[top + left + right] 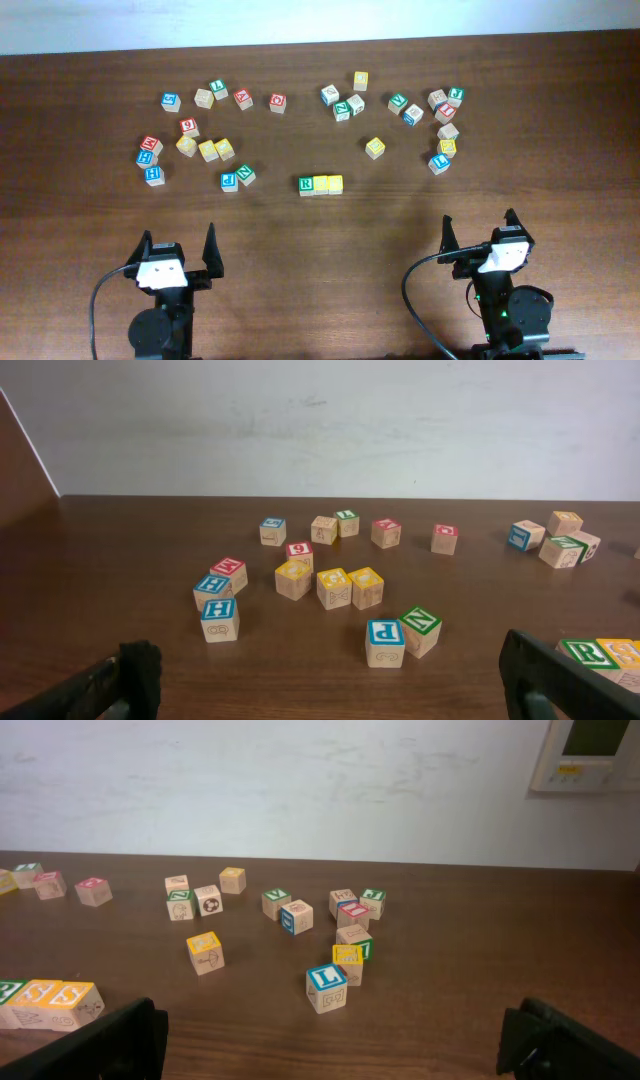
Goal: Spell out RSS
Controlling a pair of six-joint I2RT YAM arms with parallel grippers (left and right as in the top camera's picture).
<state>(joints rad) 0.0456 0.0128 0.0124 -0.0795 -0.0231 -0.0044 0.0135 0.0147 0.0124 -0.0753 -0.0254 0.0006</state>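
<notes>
Where tabletop [320,270] shows woodgrain, RSS cubes [321,184] touch.

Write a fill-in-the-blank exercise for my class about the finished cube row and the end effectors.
1. The green-bordered cube beside the two S cubes shows the letter ____.
2. The two S cubes have ____ borders.
3. The left end effector and the right end effector are both ____ and hold nothing.
Missing words: R; yellow; open.
</notes>
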